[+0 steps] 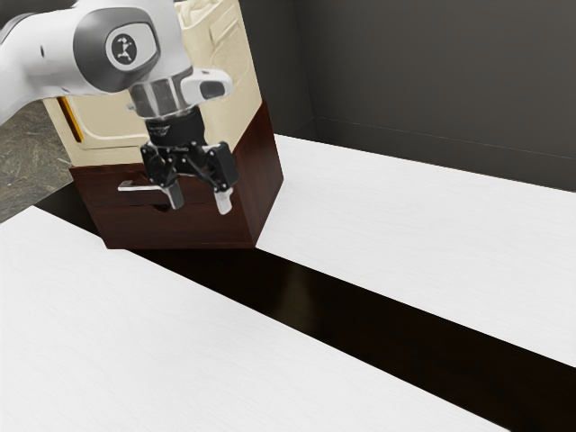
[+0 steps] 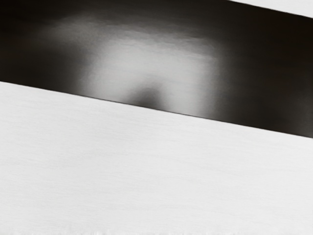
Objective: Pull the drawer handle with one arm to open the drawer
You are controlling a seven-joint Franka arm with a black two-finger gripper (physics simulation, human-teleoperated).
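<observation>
Gripper [image 1: 200, 198] points down, fingers [image 1: 224, 201] spread apart; exterior view: seen against drawer front [image 1: 108, 197], near handle [image 1: 137, 188].

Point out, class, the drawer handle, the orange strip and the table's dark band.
Drawer handle [image 1: 137, 187], exterior view: its bar.
Orange strip [image 1: 71, 120], exterior view: its middle.
Dark band [image 2: 264, 73], wrist view: bare surface.

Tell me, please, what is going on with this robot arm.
The robot arm has its hand in front of the dark wooden cabinet, near the pale handle of a drawer. The hand is open with nothing between its fingers, so it isn't gripping the handle. The drawer looks shut, and the task is to pull it open.
</observation>
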